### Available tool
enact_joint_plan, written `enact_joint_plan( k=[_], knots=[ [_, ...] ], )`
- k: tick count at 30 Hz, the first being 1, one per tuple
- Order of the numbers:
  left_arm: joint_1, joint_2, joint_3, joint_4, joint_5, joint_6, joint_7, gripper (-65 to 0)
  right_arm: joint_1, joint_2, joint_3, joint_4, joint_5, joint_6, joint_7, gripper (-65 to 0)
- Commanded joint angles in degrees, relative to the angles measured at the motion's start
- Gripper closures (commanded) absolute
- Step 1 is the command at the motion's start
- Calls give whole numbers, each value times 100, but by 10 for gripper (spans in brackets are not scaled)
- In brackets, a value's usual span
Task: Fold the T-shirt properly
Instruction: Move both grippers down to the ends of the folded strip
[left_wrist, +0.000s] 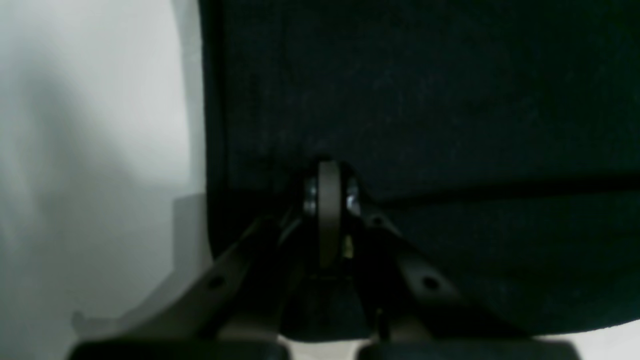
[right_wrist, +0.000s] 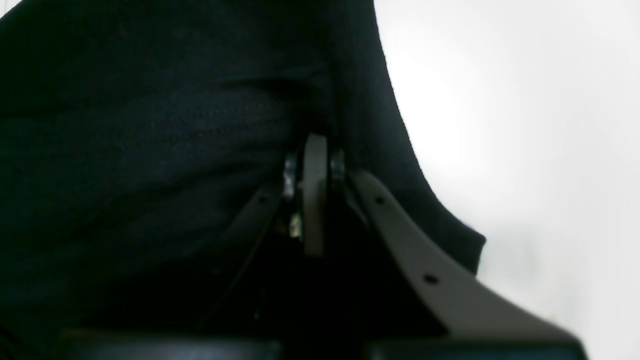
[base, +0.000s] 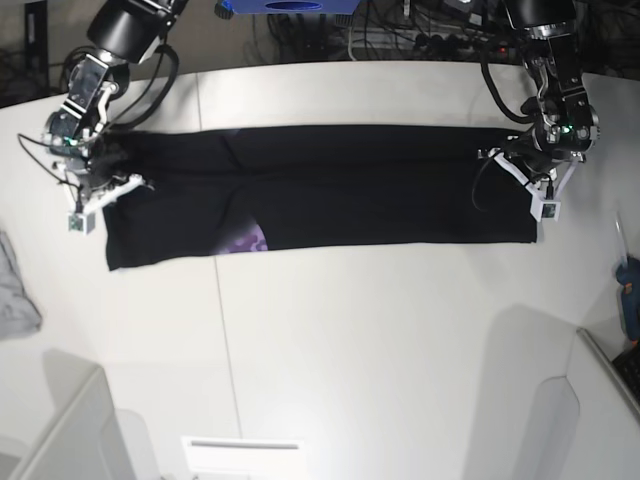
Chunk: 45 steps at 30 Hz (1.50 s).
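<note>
White counter (base: 330, 340) carried the black T-shirt (base: 330, 190), folded into a long band across its far half.
A purple patch of print (base: 245, 241) peeked out at the near edge; the left pincer (base: 528, 172) and right pincer (base: 100, 182) each stood shut above the cloth at opposite ends, with a grey cloth (base: 15, 295) well apart.

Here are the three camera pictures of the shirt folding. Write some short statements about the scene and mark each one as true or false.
1. The T-shirt lies as a long band across the table. True.
2. Both grippers are open above the cloth. False: the left gripper and the right gripper are each shut above an end of the T-shirt.
3. A bit of purple print shows at the near edge. True.
4. The T-shirt is white. False: it is black.
5. A grey cloth lies on top of the T-shirt. False: it lies apart, at the table's edge.
</note>
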Motion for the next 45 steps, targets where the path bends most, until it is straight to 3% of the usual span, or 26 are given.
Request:
enact_joint_plan(
  k=[1, 9, 12, 14, 18, 21, 22, 25, 27, 28, 29, 33, 45],
  knots=[
    [-45, -72, -31, 153, 68, 52, 4, 0, 21, 54, 7, 178, -106, -88, 3, 0],
    [17, -46, -286, 1076, 59, 35, 109, 0, -365, -201, -19, 1347, -71, 0, -6, 0],
    [-97, 174, -699, 1550, 51, 17, 707, 0, -462, -350, -72, 1760, -71, 405, -6, 0],
    [-194, 279, -1007, 1735, -46, -132, 874, 0, -585, -412, -89, 2103, -71, 598, -6, 0],
    [-177, 288, -1763, 1665, -820, -677, 883, 0, -814, -596, -89, 2657, -71, 774, -94, 0],
    [-18, 279, -2150, 1480, -1338, -827, 883, 0, -910, -631, -89, 2798, -71, 932, -261, 0],
    [8, 279, -2238, 1436, -1444, -827, 883, -56, -910, -631, -89, 2798, -71, 967, -287, 0],
    [17, 218, -2282, 1322, -1497, -836, 874, -387, -928, -640, -89, 2780, -71, 994, -287, 0],
    [17, 209, -2273, 1199, -1505, -871, 865, -561, -963, -649, -89, 2780, -71, 994, -287, 0],
    [8, 209, -2273, 1128, -1505, -880, 865, -629, -972, -649, -89, 2780, -71, 994, -287, 0],
    [-10, 209, -2273, 1040, -1505, -880, 865, -650, -972, -649, -89, 2780, -71, 994, -287, 0],
    [-80, 200, -2273, 487, -1505, -880, 857, -645, -1007, -649, -89, 2780, -71, 994, -287, 0],
    [-388, 200, -1684, -630, -1479, -950, 848, -485, -1095, -649, -89, 2806, -71, 994, -287, 0]
  ],
)
